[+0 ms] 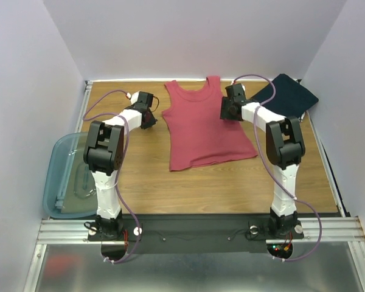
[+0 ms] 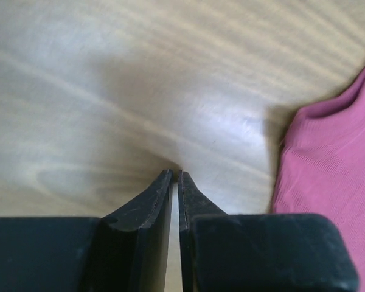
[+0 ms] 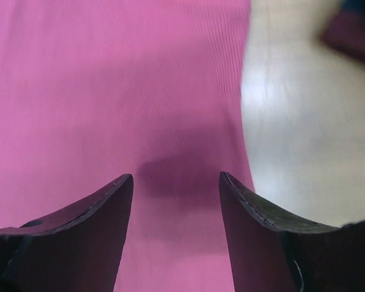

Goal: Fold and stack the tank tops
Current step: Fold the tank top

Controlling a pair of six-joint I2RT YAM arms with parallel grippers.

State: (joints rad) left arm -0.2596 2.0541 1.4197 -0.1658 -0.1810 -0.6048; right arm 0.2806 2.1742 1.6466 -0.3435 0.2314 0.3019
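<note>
The red tank top (image 1: 207,128) lies spread flat on the wooden table (image 1: 231,182), straps toward the back. The navy tank top (image 1: 287,96) lies folded in a flat square at the back right. My left gripper (image 1: 151,117) hovers just left of the red top over bare wood. In the left wrist view that gripper (image 2: 175,173) has its fingers almost together with nothing between them, and the red top's edge (image 2: 331,182) lies to the right. My right gripper (image 3: 176,179) stands open just above the red top (image 3: 109,91), near its right edge, holding nothing. In the top view it (image 1: 227,111) is by the right armhole.
A translucent teal bin (image 1: 59,159) sits at the table's left edge beside the left arm. Bare wood (image 3: 292,134) shows right of the red top, with a blurred corner of navy cloth (image 3: 353,30) beyond. White walls close in the back and sides.
</note>
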